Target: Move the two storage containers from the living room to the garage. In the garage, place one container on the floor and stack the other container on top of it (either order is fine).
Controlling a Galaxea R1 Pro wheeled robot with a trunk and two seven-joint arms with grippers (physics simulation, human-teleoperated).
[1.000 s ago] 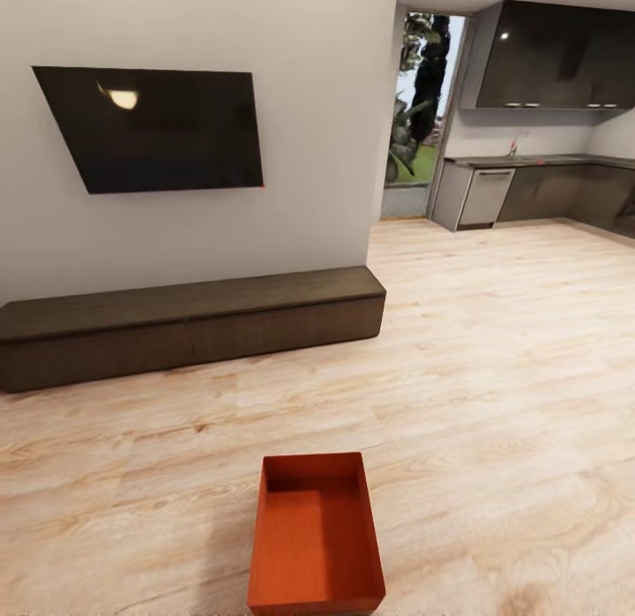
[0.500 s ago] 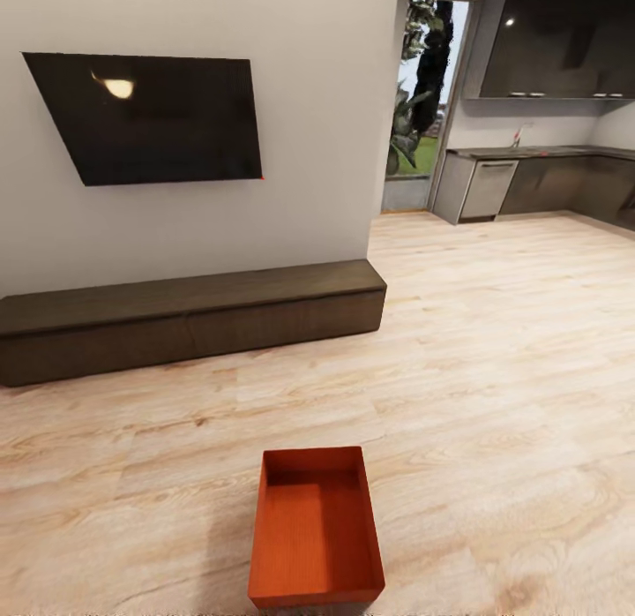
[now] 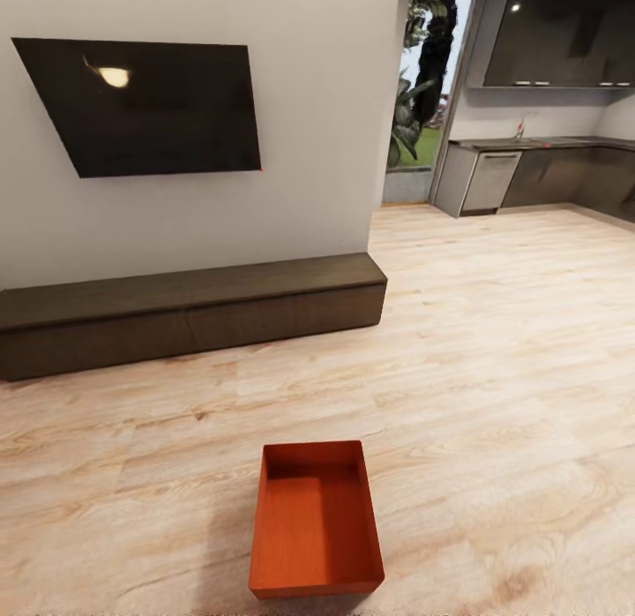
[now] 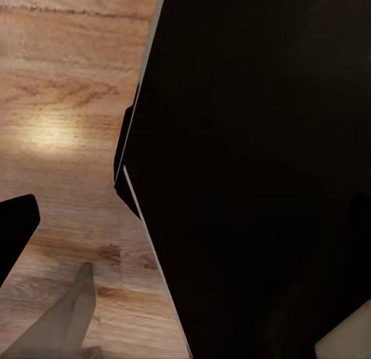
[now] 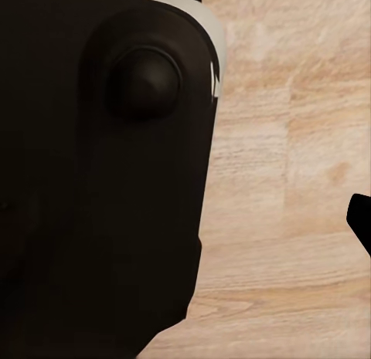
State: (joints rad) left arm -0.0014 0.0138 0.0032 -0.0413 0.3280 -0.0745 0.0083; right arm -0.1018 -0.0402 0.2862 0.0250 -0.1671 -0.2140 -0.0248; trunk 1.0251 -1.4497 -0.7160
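One storage container (image 3: 316, 521) sits upright and open-topped on the light wood plank floor (image 3: 494, 369) at 6 o'clock in the head view. The long dark low cabinet (image 3: 190, 311) lies beyond it at 10 o'clock. Gripper states cannot be determined: both wrist views are blocked by dark robot bodywork.

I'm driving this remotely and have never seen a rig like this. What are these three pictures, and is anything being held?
The big picture comes from a camera on the wheeled robot's head, looking forward and down. It shows one orange-red rectangular open-topped storage container, empty, standing on the light wood plank floor. Beyond it a long dark low cabinet runs under a black wall-mounted screen; a kitchen with dark cupboards lies at the far right. The two small pictures come from cameras near each arm's gripper: each shows dark robot bodywork close up and wood floor. Nothing can be seen held.
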